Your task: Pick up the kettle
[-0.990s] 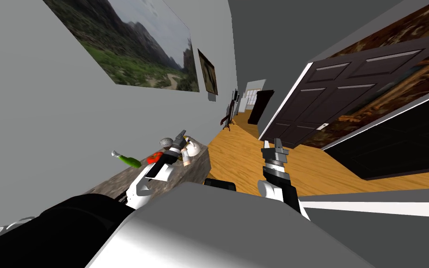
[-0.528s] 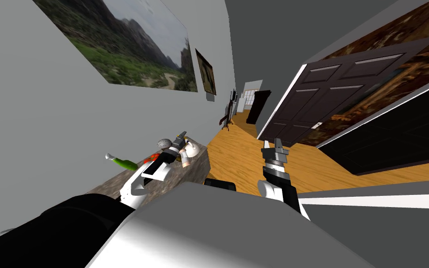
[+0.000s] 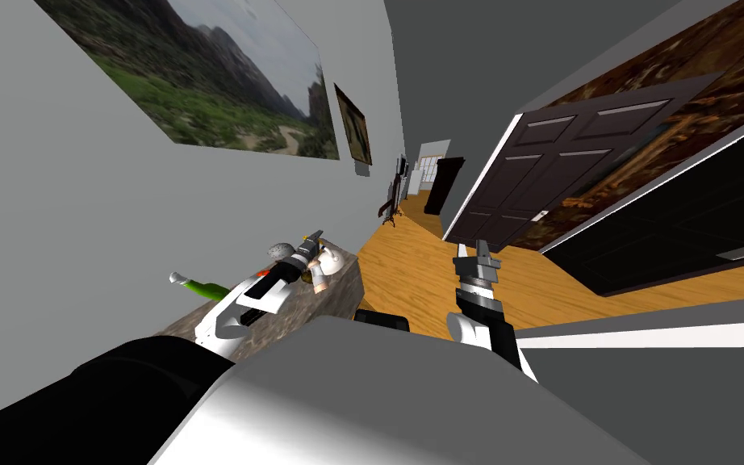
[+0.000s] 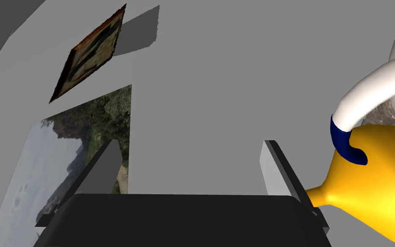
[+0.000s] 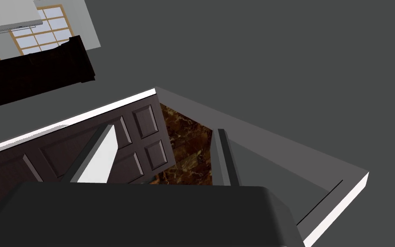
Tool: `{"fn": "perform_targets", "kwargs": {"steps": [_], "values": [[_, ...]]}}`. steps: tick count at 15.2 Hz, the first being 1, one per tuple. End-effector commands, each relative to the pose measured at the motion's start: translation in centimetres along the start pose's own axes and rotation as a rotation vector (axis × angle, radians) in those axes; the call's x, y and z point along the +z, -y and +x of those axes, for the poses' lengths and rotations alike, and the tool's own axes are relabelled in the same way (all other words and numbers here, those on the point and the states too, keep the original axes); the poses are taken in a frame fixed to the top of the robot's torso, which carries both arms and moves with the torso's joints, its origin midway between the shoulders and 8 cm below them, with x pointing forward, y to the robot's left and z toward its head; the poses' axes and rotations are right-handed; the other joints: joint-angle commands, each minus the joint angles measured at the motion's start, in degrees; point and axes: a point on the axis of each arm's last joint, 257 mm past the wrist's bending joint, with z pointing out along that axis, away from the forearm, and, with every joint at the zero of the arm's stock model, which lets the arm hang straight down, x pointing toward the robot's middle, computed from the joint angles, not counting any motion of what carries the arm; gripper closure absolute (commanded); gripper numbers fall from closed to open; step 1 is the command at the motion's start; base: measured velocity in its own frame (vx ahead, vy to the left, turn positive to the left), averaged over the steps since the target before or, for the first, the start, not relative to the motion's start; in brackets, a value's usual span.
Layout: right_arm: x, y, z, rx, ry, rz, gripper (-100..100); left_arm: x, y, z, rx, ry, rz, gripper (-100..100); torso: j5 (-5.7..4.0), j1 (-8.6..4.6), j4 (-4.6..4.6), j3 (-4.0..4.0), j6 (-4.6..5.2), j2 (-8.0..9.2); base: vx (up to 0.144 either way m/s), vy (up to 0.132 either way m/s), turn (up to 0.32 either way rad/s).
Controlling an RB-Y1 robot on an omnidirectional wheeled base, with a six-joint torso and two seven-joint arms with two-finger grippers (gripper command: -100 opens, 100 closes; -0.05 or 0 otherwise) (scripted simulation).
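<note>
Lighting was uneven and directional, and surfaces read matt. In the head view the wide lens rolled the scene and splayed the light grey wall (image 3: 56, 242) toward the corners. In the left wrist view the small framed picture (image 4: 89, 55) threw a hard-edged shadow (image 4: 143, 28) on that wall. The yellow kettle (image 4: 363, 193) showed soft, graded shading. The dark grey wall (image 5: 299, 64) read dim. Edges were sharp in all views.
</note>
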Motion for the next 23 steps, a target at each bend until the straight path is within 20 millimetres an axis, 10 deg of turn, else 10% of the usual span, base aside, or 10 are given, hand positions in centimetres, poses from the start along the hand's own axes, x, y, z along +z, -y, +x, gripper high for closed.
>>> {"fn": "perform_targets", "kwargs": {"steps": [1,23], "values": [[0.0,0.0,0.0,0.000,0.000,0.000,0,0.0,-0.6,-0.3,0.020,-0.002,-0.041,-100,0.00,0.00,0.00,0.00,0.00,0.00,0.008,0.006,-0.046],[0.0,0.0,0.0,0.000,0.000,0.000,0,-2.5,-7.3,-3.3,0.152,0.017,-0.422,-100,0.00,-0.01,-0.01,-0.03,0.01,-0.05,0.014,0.008,-0.056]]}}
